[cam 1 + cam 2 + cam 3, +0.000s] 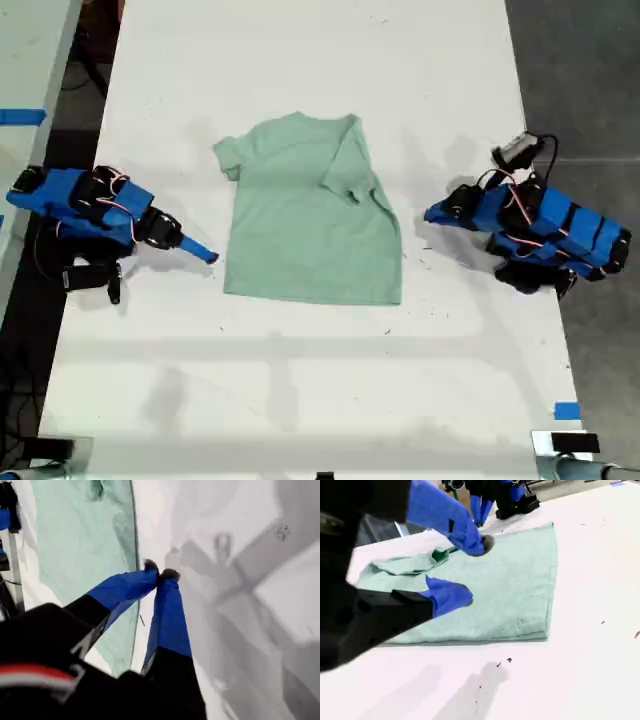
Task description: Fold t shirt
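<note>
The shirt (pixel 312 215) lies flat in the middle of the white table (pixel 300 380), one side (the one toward the exterior view's right) already folded in over the body. My first tool (pixel 160 573) has its tips together on nothing, just beside the shirt's edge at the exterior view's left. My second tool (pixel 470 570) stands apart, empty, near the opposite edge, above the cloth.

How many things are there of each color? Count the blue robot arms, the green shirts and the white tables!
Blue robot arms: 2, my first gripper and my second gripper
Green: 1, the t shirt
White: 1, the table
Total: 4
</note>
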You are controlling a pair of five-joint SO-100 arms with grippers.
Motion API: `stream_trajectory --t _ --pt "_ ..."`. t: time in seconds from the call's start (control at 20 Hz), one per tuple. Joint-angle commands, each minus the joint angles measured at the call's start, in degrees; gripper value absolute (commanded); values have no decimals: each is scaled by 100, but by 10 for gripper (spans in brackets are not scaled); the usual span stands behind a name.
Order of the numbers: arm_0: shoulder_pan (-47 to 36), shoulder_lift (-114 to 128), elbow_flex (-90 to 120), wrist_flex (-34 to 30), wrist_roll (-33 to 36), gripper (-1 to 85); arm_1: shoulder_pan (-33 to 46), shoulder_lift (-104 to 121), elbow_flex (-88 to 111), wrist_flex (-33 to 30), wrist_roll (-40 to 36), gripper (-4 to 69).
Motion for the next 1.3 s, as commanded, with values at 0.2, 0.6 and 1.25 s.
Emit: stream_trajectory --t 0.2,0.6,1.25 --pt "-2689 -2733 -2162 -826 800 49 141 53 325 -264 -281 29" --pt "-6064 -6785 -5027 -334 3226 95 132 53 325 -264 -316 29" --pt "-6926 -10345 -6390 -765 3753 215 141 53 325 -264 -308 29"
